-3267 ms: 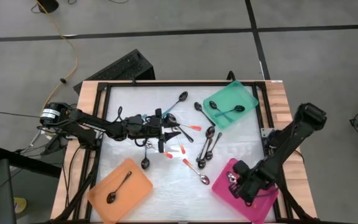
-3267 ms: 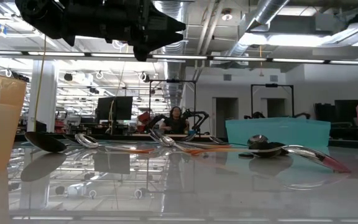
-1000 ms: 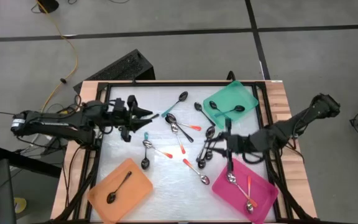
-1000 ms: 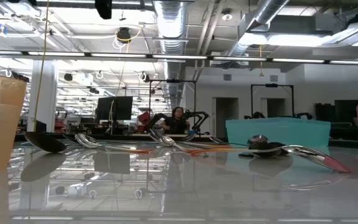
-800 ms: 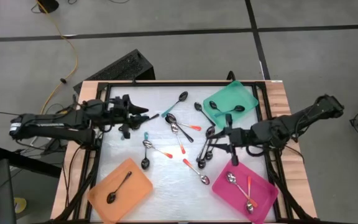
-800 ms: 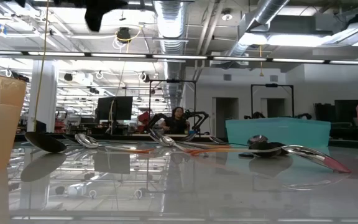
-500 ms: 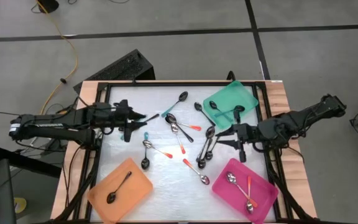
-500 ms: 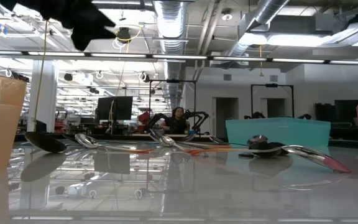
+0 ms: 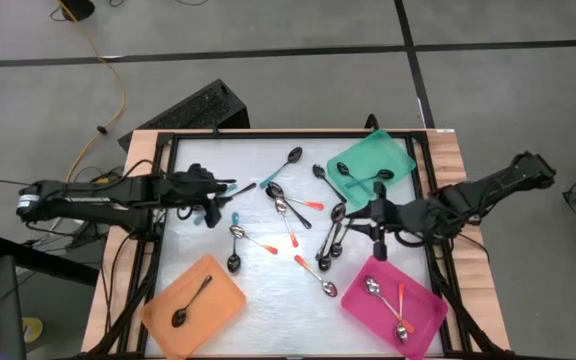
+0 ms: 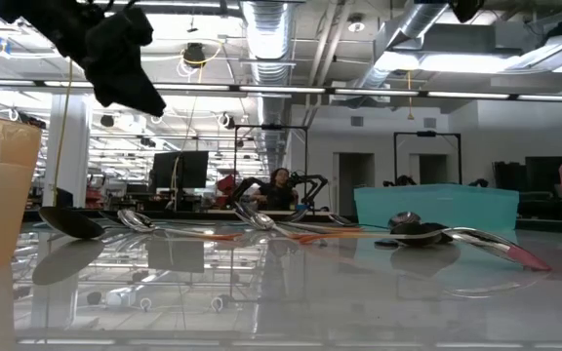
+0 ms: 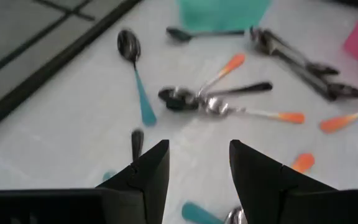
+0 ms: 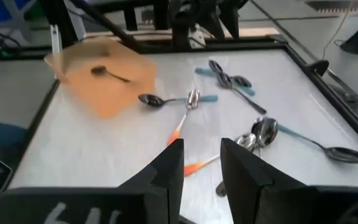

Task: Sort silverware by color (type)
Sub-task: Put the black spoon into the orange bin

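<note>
Several small spoons lie scattered on the white table top [image 9: 268, 270]: a teal-handled one [image 9: 286, 163], orange-handled ones [image 9: 301, 204], and a dark cluster [image 9: 333, 235]. A single spoon lies in the orange tray [image 9: 218, 290] and two on the pink tray [image 9: 418, 305]; two lie in the teal tray [image 9: 383, 155]. My left gripper [image 9: 220, 196] is open and empty above the table's left middle, the spoons ahead of it [image 11: 197, 168]. My right gripper [image 9: 374, 230] is open and empty [image 12: 202, 158] over the right middle, between the cluster and the pink tray.
A black frame [image 9: 298, 133] borders the white top, with wooden table edges outside it. The orange tray stands at the near left, the pink tray at the near right, the teal tray at the far right. A bare patch of white top lies near the near edge, between the orange and pink trays.
My left gripper has come down and toward the left edge, dropping into the top left of the low view; it stays open. My right gripper has risen and moved a good way from the pink tray's far corner toward the far edge. A spoon has been laid down in the pink tray.
</note>
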Controlling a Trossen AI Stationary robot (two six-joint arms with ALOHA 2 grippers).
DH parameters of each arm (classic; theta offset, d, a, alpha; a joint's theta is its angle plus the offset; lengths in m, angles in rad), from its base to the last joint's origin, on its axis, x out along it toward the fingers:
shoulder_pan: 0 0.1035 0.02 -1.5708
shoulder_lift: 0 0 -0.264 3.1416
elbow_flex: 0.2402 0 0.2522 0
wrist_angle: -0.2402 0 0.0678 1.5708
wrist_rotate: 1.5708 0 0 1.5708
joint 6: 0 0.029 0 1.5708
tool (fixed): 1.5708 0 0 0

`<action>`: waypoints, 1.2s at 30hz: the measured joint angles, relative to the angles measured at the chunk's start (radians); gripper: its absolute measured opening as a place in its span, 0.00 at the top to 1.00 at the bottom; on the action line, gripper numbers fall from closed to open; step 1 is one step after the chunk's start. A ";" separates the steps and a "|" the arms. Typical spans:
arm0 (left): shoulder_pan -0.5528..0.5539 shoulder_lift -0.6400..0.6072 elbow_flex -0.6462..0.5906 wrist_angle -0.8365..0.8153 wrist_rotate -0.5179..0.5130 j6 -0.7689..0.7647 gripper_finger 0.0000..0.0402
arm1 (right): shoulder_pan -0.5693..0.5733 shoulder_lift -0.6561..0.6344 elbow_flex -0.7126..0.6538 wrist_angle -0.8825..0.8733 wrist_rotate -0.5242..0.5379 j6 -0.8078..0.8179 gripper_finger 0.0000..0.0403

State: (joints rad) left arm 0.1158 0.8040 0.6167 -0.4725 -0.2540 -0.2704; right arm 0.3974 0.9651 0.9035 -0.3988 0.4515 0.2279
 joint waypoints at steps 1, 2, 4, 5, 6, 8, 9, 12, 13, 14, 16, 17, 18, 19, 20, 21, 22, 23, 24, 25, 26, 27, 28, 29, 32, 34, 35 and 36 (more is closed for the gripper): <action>0.000 0.012 0.000 -0.002 -0.001 -0.005 0.62 | 0.000 0.010 0.000 0.000 0.000 0.000 0.71; 0.000 0.025 0.000 0.001 -0.002 -0.005 0.62 | 0.000 0.021 0.000 0.000 0.000 0.000 0.71; 0.000 0.050 0.000 -0.007 -0.013 -0.006 0.62 | 0.000 0.044 -0.001 0.001 0.000 0.001 0.71; 0.000 0.064 0.000 -0.009 -0.021 -0.011 0.62 | 0.000 0.054 -0.001 0.003 0.000 0.004 0.71; 0.000 0.079 0.000 -0.007 -0.030 -0.017 0.62 | 0.000 0.062 -0.001 0.001 0.000 0.007 0.71; 0.000 0.109 0.000 -0.009 -0.047 -0.028 0.62 | 0.000 0.079 -0.001 0.003 -0.001 0.009 0.71; 0.000 0.125 0.000 -0.007 -0.047 -0.029 0.62 | 0.000 0.086 -0.001 0.006 -0.001 0.010 0.71; 0.000 0.172 0.000 0.001 -0.047 -0.031 0.62 | 0.000 0.103 -0.001 0.009 -0.002 0.011 0.71; 0.000 0.188 0.000 0.009 -0.047 -0.032 0.62 | 0.000 0.104 -0.001 0.013 -0.002 0.011 0.71; 0.000 0.202 0.000 0.022 -0.046 -0.036 0.62 | 0.001 0.104 -0.001 0.012 -0.002 0.011 0.71; -0.002 0.219 0.000 0.069 -0.045 -0.041 0.62 | 0.005 0.103 -0.001 0.022 -0.002 0.028 0.71; -0.005 0.223 0.000 0.097 -0.040 -0.041 0.62 | 0.007 0.101 -0.001 0.027 -0.002 0.036 0.71; -0.008 0.226 0.000 0.125 -0.040 -0.035 0.62 | 0.010 0.099 -0.001 0.027 -0.003 0.041 0.71; -0.011 0.227 0.000 0.145 -0.040 -0.021 0.62 | 0.015 0.096 -0.001 0.031 -0.003 0.042 0.71; -0.011 0.224 0.000 0.156 -0.042 -0.005 0.62 | 0.021 0.093 -0.001 0.038 -0.003 0.044 0.71; -0.011 0.223 0.000 0.164 -0.042 0.007 0.62 | 0.025 0.092 -0.001 0.045 -0.002 0.045 0.71; -0.008 0.222 0.000 0.169 -0.043 0.017 0.62 | 0.030 0.092 -0.001 0.049 -0.001 0.046 0.71; -0.003 0.222 0.000 0.169 -0.044 0.025 0.62 | 0.035 0.092 -0.001 0.048 0.001 0.051 0.71; 0.001 0.222 0.000 0.164 -0.044 0.030 0.62 | 0.039 0.092 -0.001 0.046 0.006 0.059 0.71; 0.005 0.222 0.000 0.161 -0.044 0.031 0.62 | 0.043 0.092 -0.001 0.046 0.016 0.065 0.71; 0.010 0.222 0.000 0.160 -0.043 0.031 0.62 | 0.046 0.092 -0.001 0.047 0.020 0.068 0.71; 0.017 0.223 0.000 0.157 -0.043 0.031 0.62 | 0.048 0.092 -0.001 0.048 0.022 0.071 0.71; 0.025 0.227 0.000 0.153 -0.041 0.031 0.62 | 0.048 0.093 -0.001 0.048 0.022 0.071 0.71; 0.032 0.229 0.000 0.150 -0.040 0.031 0.62 | 0.048 0.095 -0.001 0.049 0.022 0.071 0.71; 0.049 0.229 0.000 0.132 -0.040 0.029 0.62 | 0.043 0.096 -0.001 0.054 0.024 0.071 0.71; 0.053 0.229 0.000 0.127 -0.039 0.020 0.62 | 0.038 0.096 -0.001 0.059 0.025 0.071 0.71; 0.054 0.229 0.000 0.128 -0.038 0.012 0.62 | 0.038 0.096 -0.001 0.058 0.025 0.071 0.71; 0.054 0.229 0.000 0.136 -0.035 0.006 0.62 | 0.038 0.096 -0.001 0.058 0.025 0.070 0.71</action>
State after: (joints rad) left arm 0.1696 1.0332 0.6170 -0.3367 -0.2887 -0.2641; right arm 0.4351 1.0615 0.9024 -0.3408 0.4767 0.2981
